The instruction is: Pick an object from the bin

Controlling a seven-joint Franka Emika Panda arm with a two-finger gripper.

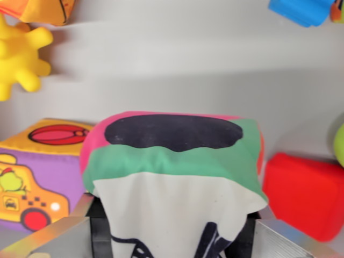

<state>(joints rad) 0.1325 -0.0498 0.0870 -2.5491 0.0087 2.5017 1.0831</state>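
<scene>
Now your gripper [172,234] pinches a soft fabric cube [174,172] between metal jaws, a smooth red block [303,196] at its right.

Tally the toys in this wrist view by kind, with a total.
Soft fabric blocks: 4 (green-and-white block in the tool, purple taxi block, orange block, colourful block at the top right edge)
Yellow spiky ball: 1
Red block: 1
Blue block: 1
Green object at the edge: 1
Total: 8
</scene>
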